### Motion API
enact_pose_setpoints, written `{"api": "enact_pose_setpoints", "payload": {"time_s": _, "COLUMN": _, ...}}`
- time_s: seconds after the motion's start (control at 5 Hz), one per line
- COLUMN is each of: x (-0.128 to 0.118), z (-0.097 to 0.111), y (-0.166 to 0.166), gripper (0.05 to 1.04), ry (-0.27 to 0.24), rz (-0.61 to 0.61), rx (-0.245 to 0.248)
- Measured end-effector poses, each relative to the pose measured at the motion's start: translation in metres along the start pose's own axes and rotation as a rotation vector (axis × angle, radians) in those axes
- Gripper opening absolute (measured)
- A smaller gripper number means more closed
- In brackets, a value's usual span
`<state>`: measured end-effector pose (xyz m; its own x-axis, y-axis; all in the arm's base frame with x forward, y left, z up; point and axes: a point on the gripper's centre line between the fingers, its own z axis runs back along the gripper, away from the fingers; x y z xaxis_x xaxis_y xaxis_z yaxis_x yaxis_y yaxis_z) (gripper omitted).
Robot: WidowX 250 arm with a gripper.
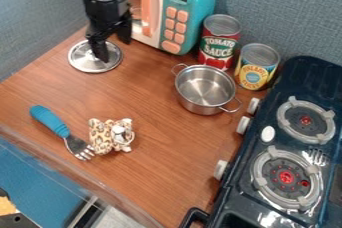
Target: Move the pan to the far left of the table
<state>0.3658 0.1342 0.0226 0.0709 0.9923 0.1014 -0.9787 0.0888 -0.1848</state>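
Observation:
The pan, a small steel pot with two loop handles (206,88), stands upright on the wooden table, in front of the cans and left of the stove. My black gripper (113,49) hangs at the upper left, over a round metal lid (80,61), well to the left of the pan. Its fingers stand apart, open, and the lid's middle is hidden behind them. Whether they touch the lid I cannot tell.
A teal toy microwave (190,9), a tomato sauce can (219,42) and a yellow-labelled can (256,67) line the back. The stove (264,132) is at right. A blue-handled fork (50,120) and a spotted plush toy (103,136) lie front left.

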Motion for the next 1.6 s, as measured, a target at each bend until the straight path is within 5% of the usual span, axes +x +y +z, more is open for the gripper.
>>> {"api": "enact_pose_setpoints", "payload": {"time_s": 0.6, "x": -0.136, "z": 0.028, "y": -0.009, "gripper": 1.000, "ry": -0.013, "rz": -0.268, "rx": -0.051}}
{"api": "enact_pose_setpoints", "payload": {"time_s": 1.4, "x": -0.147, "z": -0.034, "y": -0.014, "gripper": 0.950, "ry": -0.010, "rz": -0.348, "rx": 0.072}}
{"api": "enact_pose_setpoints", "payload": {"time_s": 1.6, "x": -0.142, "z": -0.044, "y": -0.012, "gripper": 0.661, "ry": 0.019, "rz": -0.338, "rx": 0.094}}
